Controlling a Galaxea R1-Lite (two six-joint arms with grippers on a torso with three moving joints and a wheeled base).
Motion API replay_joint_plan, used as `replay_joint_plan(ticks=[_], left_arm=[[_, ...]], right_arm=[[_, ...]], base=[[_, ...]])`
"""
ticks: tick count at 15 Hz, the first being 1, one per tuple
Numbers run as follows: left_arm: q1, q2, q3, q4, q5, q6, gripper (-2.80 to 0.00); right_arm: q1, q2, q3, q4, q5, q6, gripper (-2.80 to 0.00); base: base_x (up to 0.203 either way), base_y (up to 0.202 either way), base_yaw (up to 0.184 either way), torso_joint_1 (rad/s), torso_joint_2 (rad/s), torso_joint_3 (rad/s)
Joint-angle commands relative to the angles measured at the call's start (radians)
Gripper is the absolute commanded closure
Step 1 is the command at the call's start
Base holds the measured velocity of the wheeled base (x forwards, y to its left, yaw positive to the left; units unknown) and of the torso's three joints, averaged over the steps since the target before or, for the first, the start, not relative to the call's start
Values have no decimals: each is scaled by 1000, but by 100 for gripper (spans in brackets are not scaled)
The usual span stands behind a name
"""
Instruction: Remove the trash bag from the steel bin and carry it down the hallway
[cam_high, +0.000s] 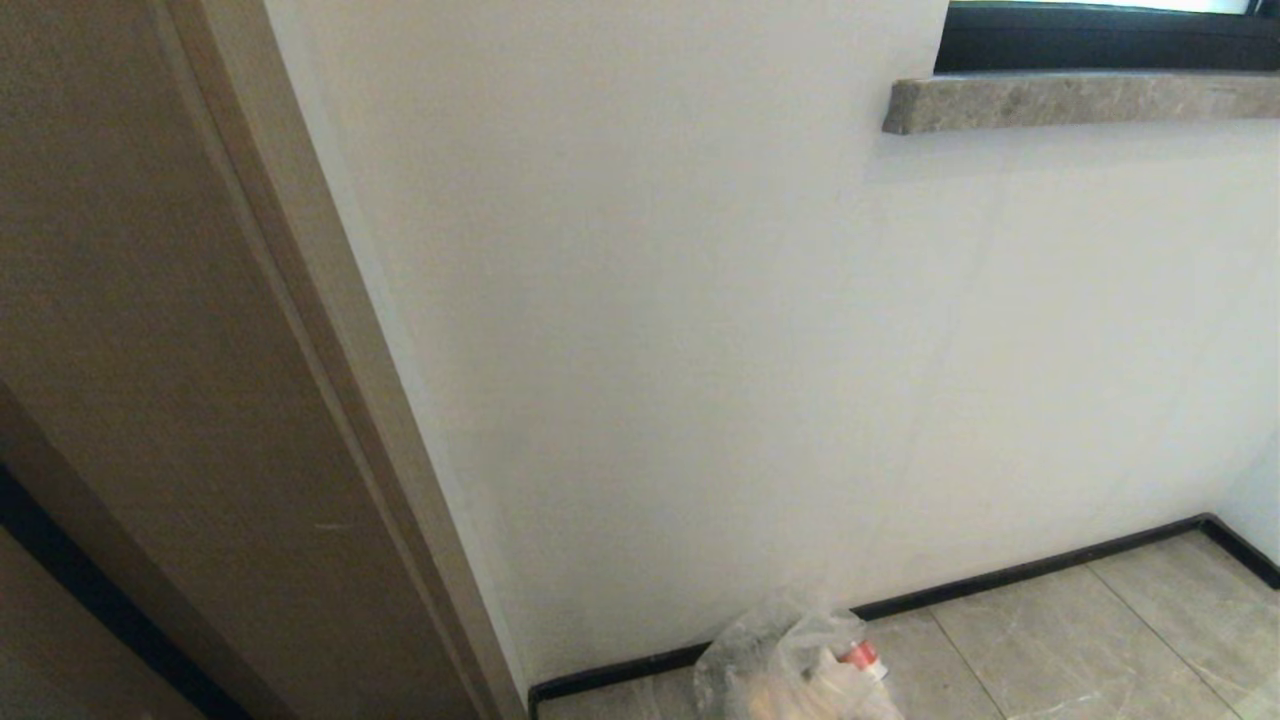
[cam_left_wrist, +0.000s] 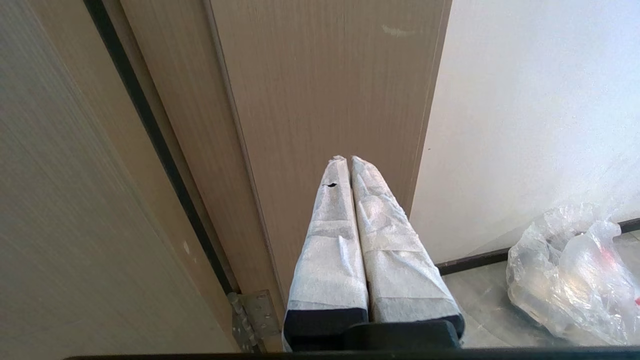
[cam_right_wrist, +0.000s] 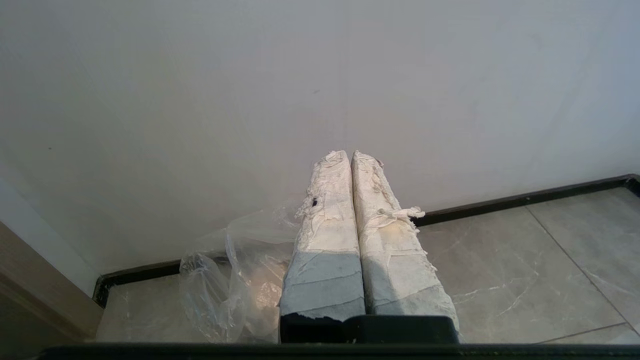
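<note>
item: trash bag (cam_high: 795, 670), clear crinkled plastic, red-capped item and pale scraps inside; i see it on the grey marbled floor tiles (cam_high: 1090, 630), close to the black baseboard (cam_high: 1030, 570) under the white wall (cam_high: 700, 300). brown door panel (cam_high: 150, 350) on the bag's left; stone sill (cam_high: 1080, 100) high to its right. my left gripper (cam_left_wrist: 350, 159): wrapped fingers pressed together, holding nothing, facing the door panel. my right gripper (cam_right_wrist: 350, 154): fingers together, empty, to the right of the bag.
</note>
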Motion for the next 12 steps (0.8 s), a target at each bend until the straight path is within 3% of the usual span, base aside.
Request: replay_joint_plan(ticks=[1,12], left_arm=[[0,0,0,0,0,0,0],[0,0,0,1,0,0,0]], right_arm=[[0,2,0,0,-1,0,0],[0,2,0,-1,-1,0,0]], base=[[0,0,0,0,0,0],[0,0,0,0,0,0]])
